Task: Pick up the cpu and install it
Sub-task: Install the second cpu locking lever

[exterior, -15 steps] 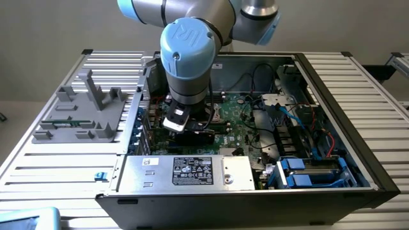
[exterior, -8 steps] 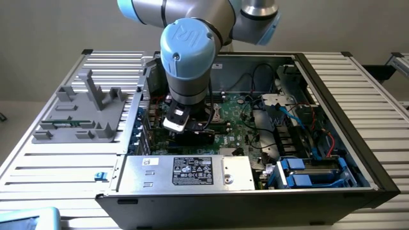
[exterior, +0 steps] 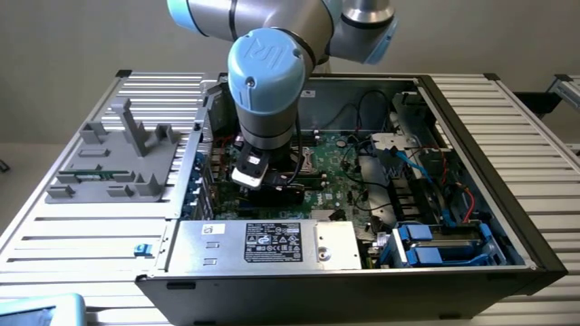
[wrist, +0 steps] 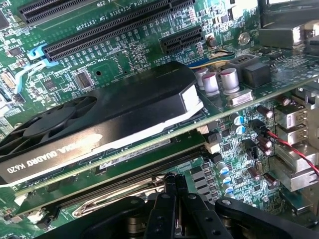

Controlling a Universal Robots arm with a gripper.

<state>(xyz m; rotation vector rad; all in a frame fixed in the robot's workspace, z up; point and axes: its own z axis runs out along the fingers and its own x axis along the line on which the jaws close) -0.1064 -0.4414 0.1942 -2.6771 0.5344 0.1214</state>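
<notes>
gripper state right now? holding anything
gripper: jaws closed, low over the motherboard beside the graphics card; nothing is pinched between them.

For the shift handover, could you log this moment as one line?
gripper: shut, inside computer case | over motherboard | beside graphics card

Looks like a robotics lab or test bench: an open computer case [exterior: 363, 204] sits on a slatted aluminium table [exterior: 507, 122], a grey 3D-printed-looking parts fixture [exterior: 118, 159] beside it, and a blue-capped industrial arm [exterior: 267, 81] hangs over the motherboard [wrist: 124, 55].
</notes>
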